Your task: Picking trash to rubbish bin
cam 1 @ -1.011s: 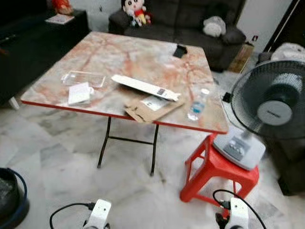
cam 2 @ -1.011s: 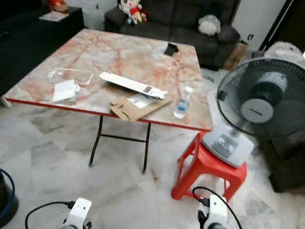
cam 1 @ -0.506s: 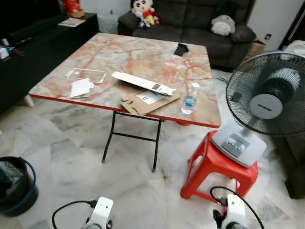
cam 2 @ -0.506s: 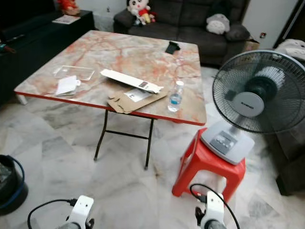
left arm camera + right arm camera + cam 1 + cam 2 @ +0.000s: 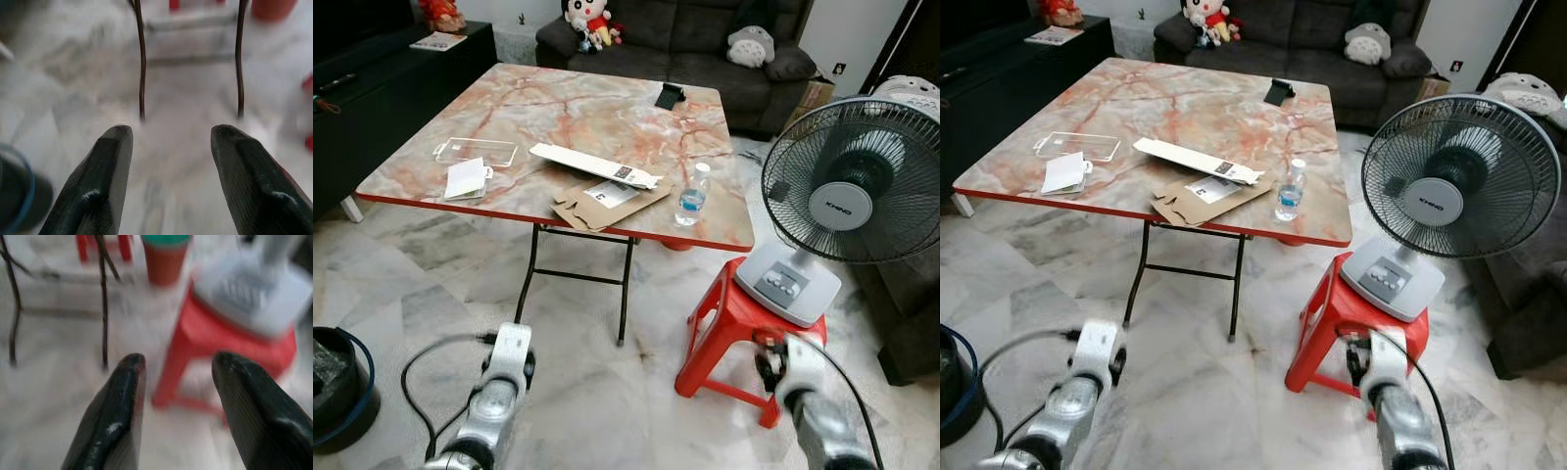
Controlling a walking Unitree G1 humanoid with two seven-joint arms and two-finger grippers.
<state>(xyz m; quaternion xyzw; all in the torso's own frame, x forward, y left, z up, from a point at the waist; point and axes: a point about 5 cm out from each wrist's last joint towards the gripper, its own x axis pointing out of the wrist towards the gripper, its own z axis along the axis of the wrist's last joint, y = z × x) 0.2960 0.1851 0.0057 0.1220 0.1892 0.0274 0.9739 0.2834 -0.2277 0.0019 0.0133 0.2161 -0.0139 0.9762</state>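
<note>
Both grippers, left and right, hang spread and empty, low before the worktop, whose near-edge cardboard lies ahead between them.

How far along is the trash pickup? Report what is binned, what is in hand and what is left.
Binned: cannot tell; the dark bin on the floor to the robot's left is cut off by the frame. In hand: nothing; the left gripper and right gripper are open and empty, low over the floor. On the table: cardboard piece, white flat box, water bottle, clear tray, white packet.
</note>
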